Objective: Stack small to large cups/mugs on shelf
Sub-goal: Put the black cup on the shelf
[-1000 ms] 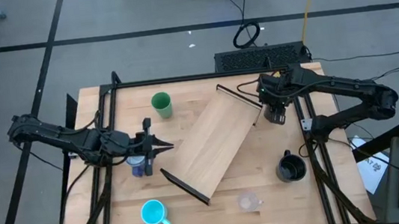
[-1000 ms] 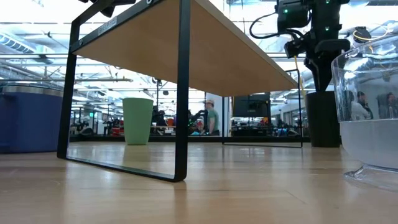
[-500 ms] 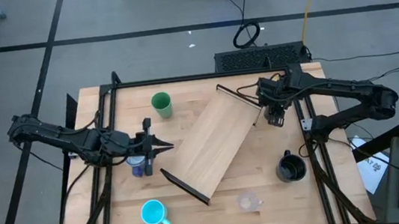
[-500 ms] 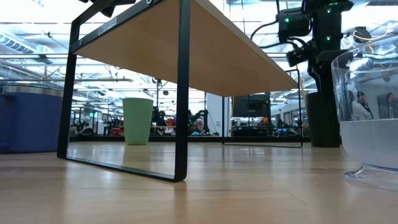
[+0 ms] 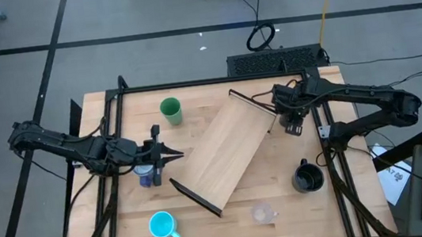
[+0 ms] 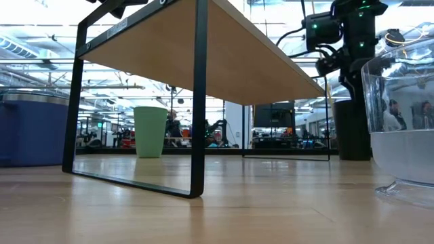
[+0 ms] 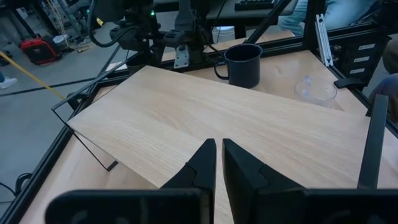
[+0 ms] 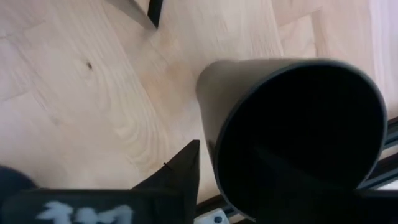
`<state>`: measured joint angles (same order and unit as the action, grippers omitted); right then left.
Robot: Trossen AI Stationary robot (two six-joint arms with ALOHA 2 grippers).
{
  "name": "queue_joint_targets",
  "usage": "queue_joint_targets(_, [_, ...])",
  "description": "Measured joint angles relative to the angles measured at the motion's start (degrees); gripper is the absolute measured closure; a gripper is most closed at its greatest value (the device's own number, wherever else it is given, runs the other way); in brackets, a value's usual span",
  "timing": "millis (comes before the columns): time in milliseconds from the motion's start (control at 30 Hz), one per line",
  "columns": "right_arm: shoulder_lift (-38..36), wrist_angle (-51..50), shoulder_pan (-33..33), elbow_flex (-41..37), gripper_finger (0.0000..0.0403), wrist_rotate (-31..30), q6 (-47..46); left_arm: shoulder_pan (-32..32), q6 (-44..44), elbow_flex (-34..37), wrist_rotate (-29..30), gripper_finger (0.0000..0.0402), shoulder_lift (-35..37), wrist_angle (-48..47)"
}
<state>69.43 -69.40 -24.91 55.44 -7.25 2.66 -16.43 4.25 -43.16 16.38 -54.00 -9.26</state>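
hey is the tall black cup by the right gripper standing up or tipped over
Upright. The low view shows the tall black cup standing straight on the table, and the right wrist view looks down into its open mouth, with the right gripper right above it.

Blue-purple mug (image 5: 146,174) mostly hidden under the left gripper (image 5: 169,153) in the high view. Tall black cup (image 8: 292,130) fills the right half of the right wrist view, base end inside the frame; one of that gripper's fingers (image 8: 177,171) shows, the other is hard to see against the cup's dark mouth. Clear cup (image 6: 400,115) cropped at the low view's right edge. Person behind the green tumbler (image 6: 150,131) too small to make out.
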Motion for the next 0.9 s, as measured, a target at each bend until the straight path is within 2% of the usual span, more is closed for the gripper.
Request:
queue_joint_targets(233, [0.0,-0.03,0.0,0.04,0.0338,0.0,-0.14,0.0,0.04,0.0,0.0,0.0371,0.0,0.01])
queue_joint_targets(633, [-0.02,-2.06,0.0,1.25,0.0346,0.02,0.35,0.0,0.2,0.0,0.0,0.0371,0.0,0.01])
queue_joint_targets(900, [-0.07,-2.84,-0.02,3.52,0.0392,1.32,0.93,0.0,0.2,0.0,0.0,0.0371,0.0,0.02])
